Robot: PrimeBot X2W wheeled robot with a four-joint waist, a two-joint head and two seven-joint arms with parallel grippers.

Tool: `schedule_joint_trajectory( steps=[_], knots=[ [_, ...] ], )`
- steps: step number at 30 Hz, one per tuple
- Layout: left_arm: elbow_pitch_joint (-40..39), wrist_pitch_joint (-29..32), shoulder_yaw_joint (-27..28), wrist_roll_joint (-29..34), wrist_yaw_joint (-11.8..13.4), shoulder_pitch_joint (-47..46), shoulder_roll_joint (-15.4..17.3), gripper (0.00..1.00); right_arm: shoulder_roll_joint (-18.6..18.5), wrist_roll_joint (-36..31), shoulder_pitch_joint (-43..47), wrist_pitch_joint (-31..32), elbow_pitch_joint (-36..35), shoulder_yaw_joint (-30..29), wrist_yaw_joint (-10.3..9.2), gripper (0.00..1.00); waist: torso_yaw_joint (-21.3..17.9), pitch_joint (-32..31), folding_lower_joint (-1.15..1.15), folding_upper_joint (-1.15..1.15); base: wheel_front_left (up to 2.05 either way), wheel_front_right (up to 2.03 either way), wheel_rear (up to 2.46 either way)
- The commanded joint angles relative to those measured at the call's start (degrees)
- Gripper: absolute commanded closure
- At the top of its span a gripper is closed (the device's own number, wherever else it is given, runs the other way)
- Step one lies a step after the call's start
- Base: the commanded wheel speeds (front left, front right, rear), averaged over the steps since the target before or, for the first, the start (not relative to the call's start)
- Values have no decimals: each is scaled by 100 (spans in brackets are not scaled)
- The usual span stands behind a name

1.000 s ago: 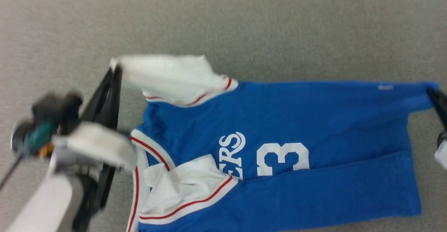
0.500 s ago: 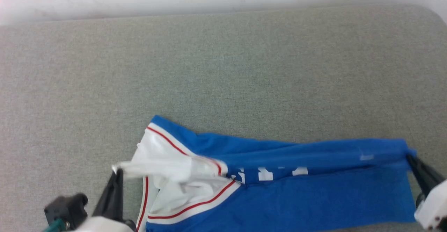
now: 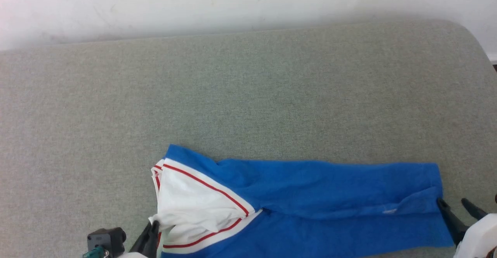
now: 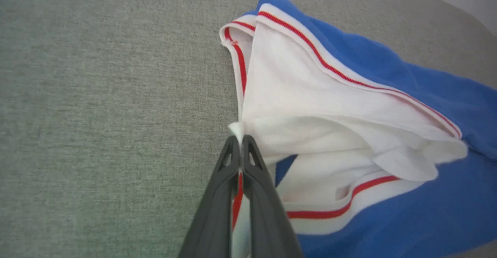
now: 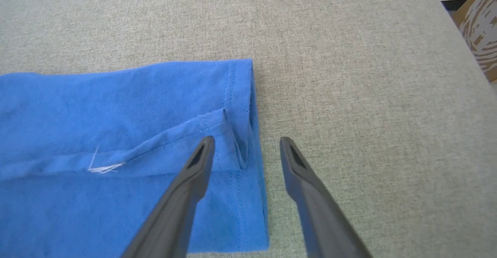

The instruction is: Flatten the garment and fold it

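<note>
L fingers (image 4: pixel 240 140) pinched shut on the white sleeve tip. R fingers (image 5: pixel 246 141) spread wide, holding nothing, straddling the blue hem corner. The garment (image 3: pixel 310 196), folded lengthwise w/ plain blue up, lies across the near part of the grey bench (image 3: pixel 248 95).

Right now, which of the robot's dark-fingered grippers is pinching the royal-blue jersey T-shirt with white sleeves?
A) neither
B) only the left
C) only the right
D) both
B: the left gripper is shut on white cloth of the T-shirt, while the right gripper stands open over the blue hem.
</note>
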Motion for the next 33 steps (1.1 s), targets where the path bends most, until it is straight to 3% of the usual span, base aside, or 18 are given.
schedule_joint_trajectory(
  steps=[1, 7, 13, 19, 24, 33],
  knots=[
    [50, 6, -9, -16, -37, -100, -35, 0, 23, -18, -94, -13, 5, -1, -12, 0, -21, -36, 0, 0, 0, 0, 0],
    [63, -191, 121, -77, 6, -82, -92, 0, -36, 280, -77, 116, -220, -230, -12, 0, -16, -139, 0, 0, 0, 0, 0],
    [-617, -1025, 595, 433, 555, -28, -16, 0, 38, 253, 0, 199, -525, -746, -12, 0, 60, -147, 0, 0, 0, 0, 0],
    [-1118, -1336, 689, 1365, 975, -163, -104, 0, 298, 31, 22, 325, -299, -585, -12, 0, 217, -88, 0, 0, 0, 0, 0],
    [-1135, -1357, 525, 1714, 1022, -123, -158, 0, 402, -76, -62, 260, -5, -460, -12, 0, 350, -33, 0, 0, 0, 0, 0],
    [-1158, -1323, 418, 1755, 1010, -189, -203, 0, 280, -225, -79, 197, 590, -471, -12, 0, 546, 129, 0, 0, 0, 0, 0]
  ],
)
